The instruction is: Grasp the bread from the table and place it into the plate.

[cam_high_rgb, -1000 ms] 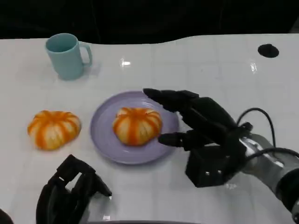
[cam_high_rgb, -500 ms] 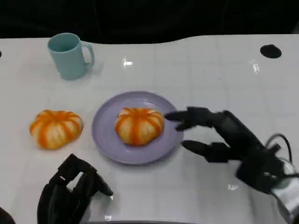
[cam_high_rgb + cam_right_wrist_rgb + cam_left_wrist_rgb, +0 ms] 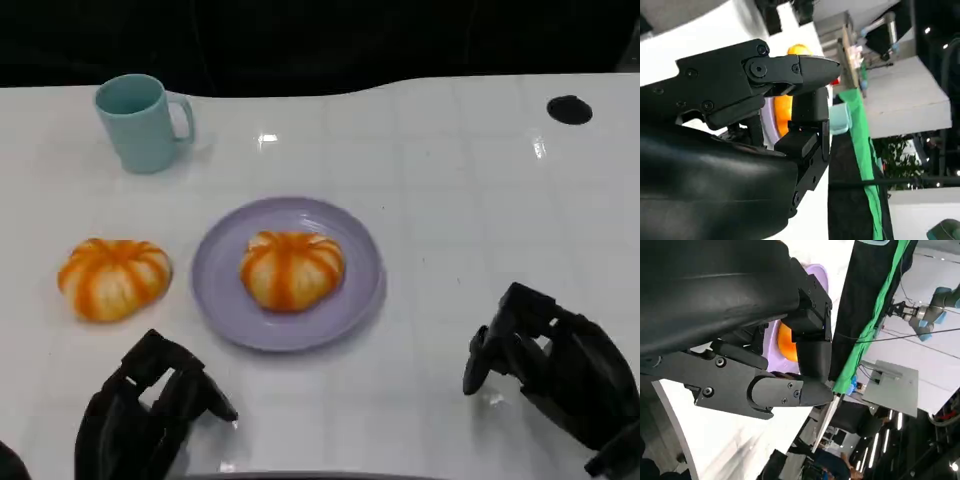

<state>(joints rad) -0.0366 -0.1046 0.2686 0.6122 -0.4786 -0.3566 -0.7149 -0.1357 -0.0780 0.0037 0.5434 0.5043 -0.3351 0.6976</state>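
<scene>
Bread [image 3: 292, 269] on plate [image 3: 220, 286], second bread [image 3: 114, 277] beside; apparently one mug [image 3: 141, 121].

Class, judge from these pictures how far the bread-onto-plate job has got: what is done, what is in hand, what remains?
Done: one bread lies on the purple plate. In hand: nothing; the right hand sits near the table's front edge with curled fingers holding nothing, and the left hand rests likewise. Left: a second bread lies on the table beside the plate, if it counts too.
</scene>
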